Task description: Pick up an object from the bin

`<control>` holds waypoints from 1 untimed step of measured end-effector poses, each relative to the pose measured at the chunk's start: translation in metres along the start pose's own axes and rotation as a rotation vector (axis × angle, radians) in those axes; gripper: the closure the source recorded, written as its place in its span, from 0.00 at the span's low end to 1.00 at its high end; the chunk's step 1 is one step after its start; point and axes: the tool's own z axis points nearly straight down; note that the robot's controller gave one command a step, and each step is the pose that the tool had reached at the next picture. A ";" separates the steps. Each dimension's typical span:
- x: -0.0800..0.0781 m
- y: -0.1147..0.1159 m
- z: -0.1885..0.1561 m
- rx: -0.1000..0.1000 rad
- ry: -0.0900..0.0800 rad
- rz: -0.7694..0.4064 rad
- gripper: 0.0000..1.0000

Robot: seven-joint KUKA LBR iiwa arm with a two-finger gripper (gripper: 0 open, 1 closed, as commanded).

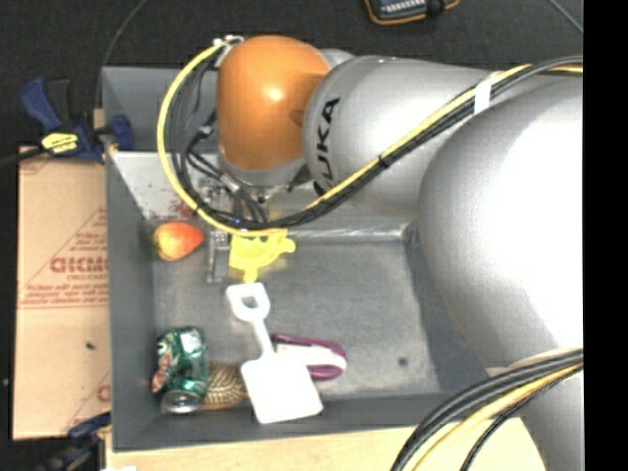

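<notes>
We look down on the grey bin (373, 292) from above and slightly to one side, fairly close, with the arm (491, 184) on our right.

Right half of grey metal bin floor (388, 283) open. Left blocked: red-yellow fruit (178, 240), yellow plastic piece (257, 251), white plastic shovel (275, 386), crushed green can (181, 364), purple handle (322, 353).

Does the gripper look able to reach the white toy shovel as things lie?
Probably yes: the white toy shovel lies uncovered, its handle end nearest the gripper, with bare bin floor beside it.
</notes>
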 end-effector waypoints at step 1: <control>-0.002 -0.001 -0.006 -0.002 -0.008 0.005 0.00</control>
